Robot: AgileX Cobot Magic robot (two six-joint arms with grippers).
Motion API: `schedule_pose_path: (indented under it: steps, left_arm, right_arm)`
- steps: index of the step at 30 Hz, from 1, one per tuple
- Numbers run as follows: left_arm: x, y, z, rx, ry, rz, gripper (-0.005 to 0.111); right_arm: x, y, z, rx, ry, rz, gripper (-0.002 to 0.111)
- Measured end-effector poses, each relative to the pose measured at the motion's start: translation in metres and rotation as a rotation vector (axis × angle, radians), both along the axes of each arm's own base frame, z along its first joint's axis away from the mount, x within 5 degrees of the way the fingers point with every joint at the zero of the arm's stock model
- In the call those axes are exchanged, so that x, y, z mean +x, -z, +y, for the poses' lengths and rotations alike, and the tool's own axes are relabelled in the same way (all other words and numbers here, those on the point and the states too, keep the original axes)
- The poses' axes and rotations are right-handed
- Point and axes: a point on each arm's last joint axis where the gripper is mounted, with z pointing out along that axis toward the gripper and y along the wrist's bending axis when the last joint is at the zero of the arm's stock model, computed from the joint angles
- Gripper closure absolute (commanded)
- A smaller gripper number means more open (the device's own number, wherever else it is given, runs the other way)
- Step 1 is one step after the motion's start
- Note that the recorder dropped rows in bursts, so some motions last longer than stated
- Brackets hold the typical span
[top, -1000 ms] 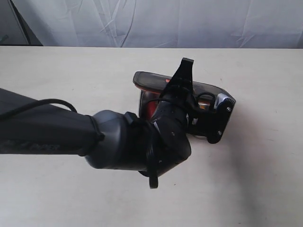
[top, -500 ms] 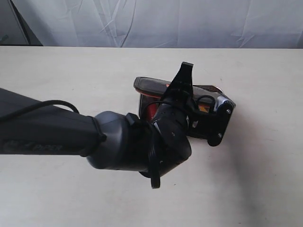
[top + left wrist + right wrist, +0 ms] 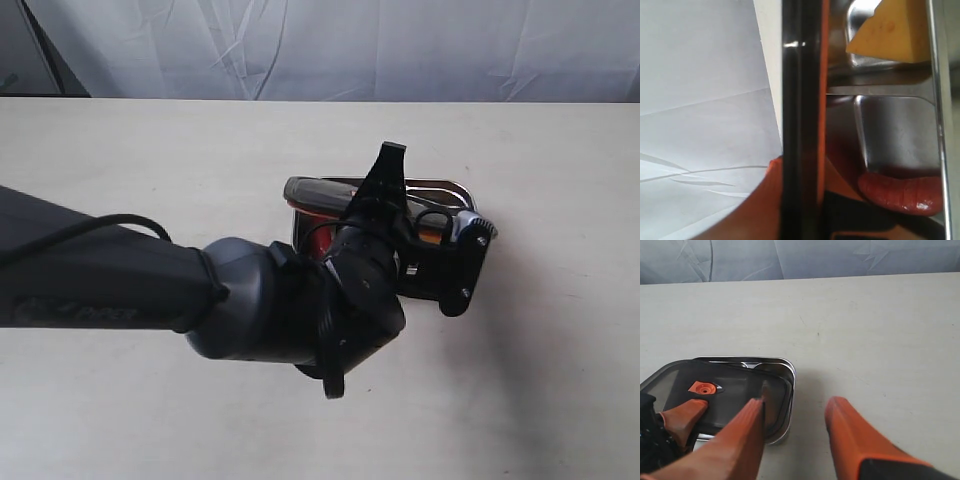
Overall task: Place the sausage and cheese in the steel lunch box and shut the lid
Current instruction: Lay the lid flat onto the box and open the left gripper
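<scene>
The left fingers (image 3: 757, 206) are pinched on the lid (image 3: 799, 100), an orange pad on either face. The left wrist view therefore shows the lid edge-on, a dark band with its orange seal (image 3: 823, 60) turned toward the lunch box (image 3: 880, 90). A gap is open between lid and box, and through it the cheese (image 3: 890, 35) and the sausage (image 3: 902, 192) can be seen, each lying in its own compartment on either side of the divider. The right fingers (image 3: 742, 440) are partly open with nothing between them, near one corner of the box. One of them overlaps the lid's edge in the right wrist view, but I cannot tell whether it touches. There the lid, with its small valve (image 3: 702, 388), sits skewed over the box on the worktop (image 3: 865, 330), and a steel corner shows past it. The food looks to be in place, so this is the closing step. The next move probably calls for squaring the lid to the rim, lowering it flat and pressing until the seal seats, then letting go.
</scene>
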Motion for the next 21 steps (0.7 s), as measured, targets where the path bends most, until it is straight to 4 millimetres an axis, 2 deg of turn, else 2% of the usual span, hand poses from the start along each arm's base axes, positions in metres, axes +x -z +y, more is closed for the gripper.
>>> schedule_pose_path:
  steps: [5, 11, 21]
  left_arm:
    - [-0.0006, 0.001, -0.0001, -0.008, -0.003, 0.014, 0.067]
    - [-0.0015, 0.0028, 0.0002, -0.023, -0.014, 0.038, 0.056]
    - [-0.0029, 0.004, 0.0013, -0.042, -0.041, 0.065, 0.052]
  right_arm:
    - [0.0, 0.0, 0.0, 0.0, 0.0, 0.0, 0.068]
    - [0.0, 0.0, 0.0, 0.0, 0.0, 0.0, 0.068]
    - [0.0005, -0.0007, 0.0001, 0.003, 0.001, -0.009, 0.068]
